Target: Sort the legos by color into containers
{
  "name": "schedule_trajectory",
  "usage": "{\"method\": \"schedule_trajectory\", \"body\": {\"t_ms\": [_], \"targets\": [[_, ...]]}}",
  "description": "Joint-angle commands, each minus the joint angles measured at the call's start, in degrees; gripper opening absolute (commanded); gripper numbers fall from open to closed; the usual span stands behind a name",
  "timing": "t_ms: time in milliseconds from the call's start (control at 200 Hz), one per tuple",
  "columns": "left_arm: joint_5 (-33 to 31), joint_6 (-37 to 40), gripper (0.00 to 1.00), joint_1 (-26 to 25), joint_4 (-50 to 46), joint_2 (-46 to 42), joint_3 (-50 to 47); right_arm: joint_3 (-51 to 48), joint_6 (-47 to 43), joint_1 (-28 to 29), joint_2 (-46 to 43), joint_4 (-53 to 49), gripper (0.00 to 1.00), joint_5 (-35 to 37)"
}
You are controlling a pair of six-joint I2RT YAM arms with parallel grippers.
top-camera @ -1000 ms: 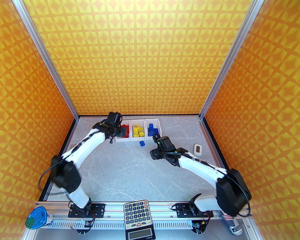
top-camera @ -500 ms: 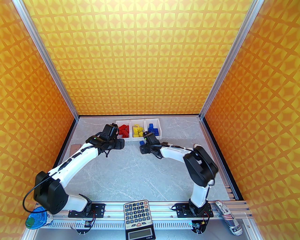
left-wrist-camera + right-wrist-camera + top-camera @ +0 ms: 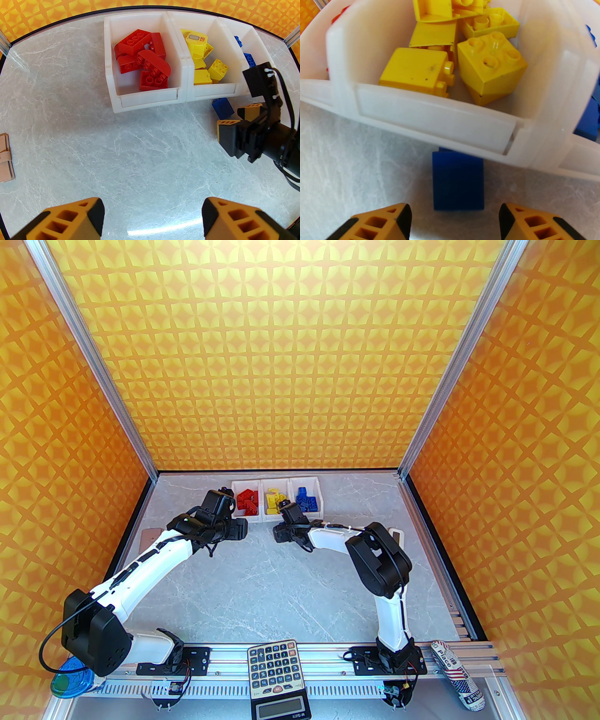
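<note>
A grey marbled counter [image 3: 262,596] stood inside orange patterned walls [image 3: 300,357]. Along its far edge sat the containers [image 3: 147,99], three white open bins joined in a row. The left bin held the red legos [image 3: 143,61], the middle bin the yellow legos [image 3: 218,68], and the right bin the blue legos [image 3: 307,502]. One loose blue brick [image 3: 458,182] lay on the counter outside the bins. Its far end was against the front wall of the middle bin, close to the joint with the right bin.

The right tool [image 3: 454,220] was low over the counter and pointed at that brick. Its jaws stood open, one fingertip on each side of the brick's near end, with a gap on both sides. It gripped nothing. The left tool [image 3: 153,211] hovered over bare counter in front of the left bin, its jaws wide apart and empty, well apart from the bricks.

A pale pink wallet-like item [image 3: 5,157] lay at the counter's left edge. A small white device [image 3: 398,535] lay near the right edge, mostly hidden behind the right arm [image 3: 379,563]. On the near rail [image 3: 323,655] rested a calculator [image 3: 274,669]. A blue-lidded cup [image 3: 70,680] stood at the rail's left end and a printed can [image 3: 457,673] lay at its right end.
</note>
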Motion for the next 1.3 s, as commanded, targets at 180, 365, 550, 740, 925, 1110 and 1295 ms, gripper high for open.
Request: {"method": "schedule_trajectory", "body": {"t_ms": [180, 365, 550, 740, 925, 1110, 1295], "targets": [[1.0, -0.7, 0.73, -0.1, -0.1, -2.8, -1.6, 3.0, 0.7, 0.1, 3.2, 0.6, 0.58, 2.2], [1.0, -0.8, 0.73, -0.2, -0.1, -3.7, -2.0, 3.3, 0.6, 0.1, 3.6, 0.2, 0.47, 2.5], [1.0, -0.8, 0.73, -0.7, -0.5, -4.5, -2.1, 2.9, -0.7, 0.2, 3.0, -0.5, 0.35, 2.7], [0.9, -1.2, 0.73, -1.3, -0.5, -6.3, -2.9, -2.2, -2.4, 0.1, -2.5, 0.2, 0.29, 2.9], [1.0, -1.4, 0.73, -1.7, -0.8, -7.4, -3.1, -8.4, -3.9, 0.2, -10.4, -0.6, 0.27, 2.3], [1.0, -1.7, 0.73, -2.0, -0.2, -8.3, -3.3, -12.8, -5.2, 0.1, -19.8, -3.3, 0.26, 3.1], [1.0, -2.1, 0.73, -3.0, 0.5, -8.8, -3.8, -9.7, -6.4, -0.7, -26.5, -10.0, 0.26, 5.9]]}}
